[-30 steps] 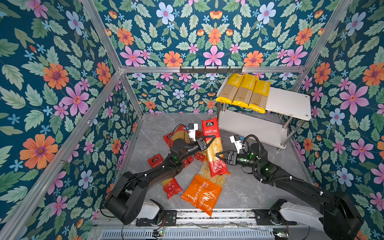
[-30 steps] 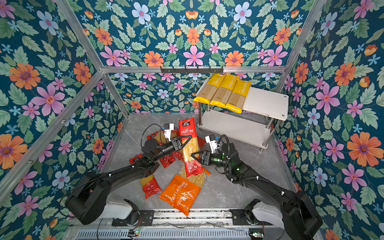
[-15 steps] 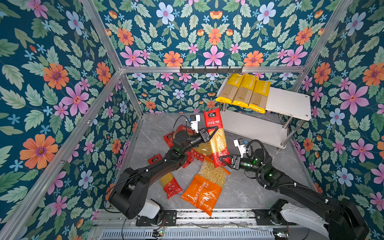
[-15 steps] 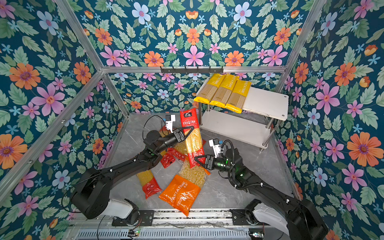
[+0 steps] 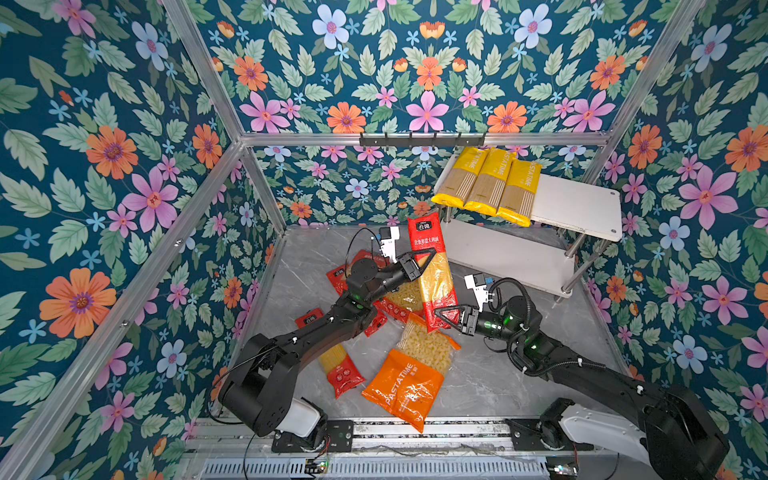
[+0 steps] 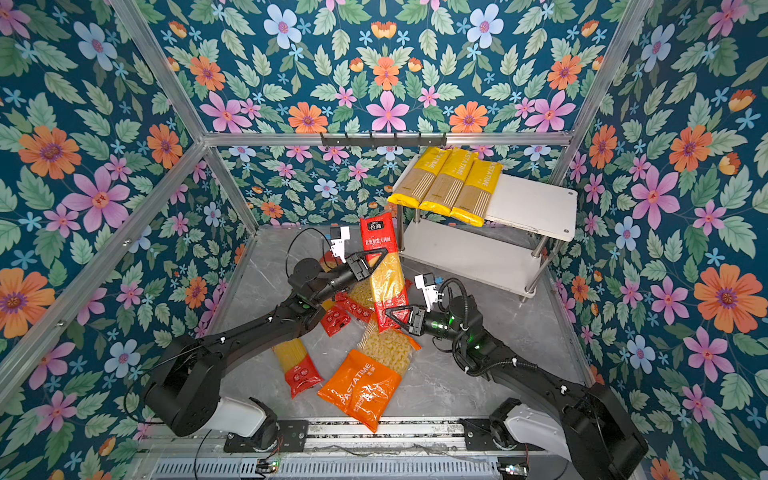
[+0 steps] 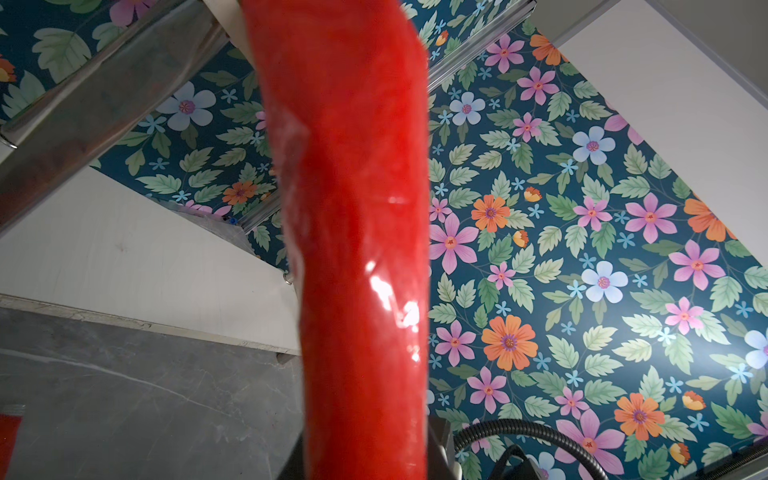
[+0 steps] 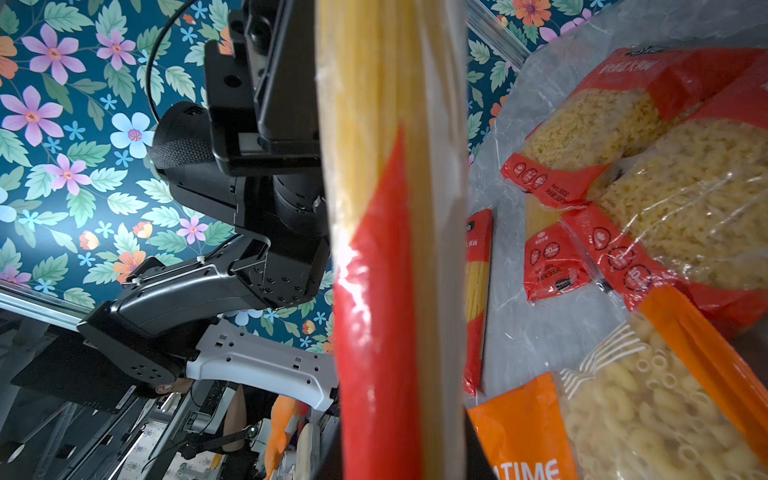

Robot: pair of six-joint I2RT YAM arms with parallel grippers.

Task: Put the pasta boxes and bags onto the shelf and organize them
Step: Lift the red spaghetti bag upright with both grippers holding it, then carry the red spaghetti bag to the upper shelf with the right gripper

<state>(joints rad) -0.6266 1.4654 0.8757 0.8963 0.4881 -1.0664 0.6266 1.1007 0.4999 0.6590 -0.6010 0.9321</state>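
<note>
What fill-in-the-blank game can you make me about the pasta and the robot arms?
1. The number of yellow spaghetti packs lying on the top shelf board is ___.
2. The left gripper and the right gripper both grip the lifted spaghetti pack, whose printed ends are coloured ___.
3. The big PASTATIME macaroni pack lying on the table is coloured ___.

Missing words: three; red; orange.

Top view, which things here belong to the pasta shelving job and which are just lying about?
Job: shelf, three yellow spaghetti packs on it, lifted red spaghetti pack, orange macaroni bag, red packs on the floor.
Lying about: black hook rail, aluminium frame.
</note>
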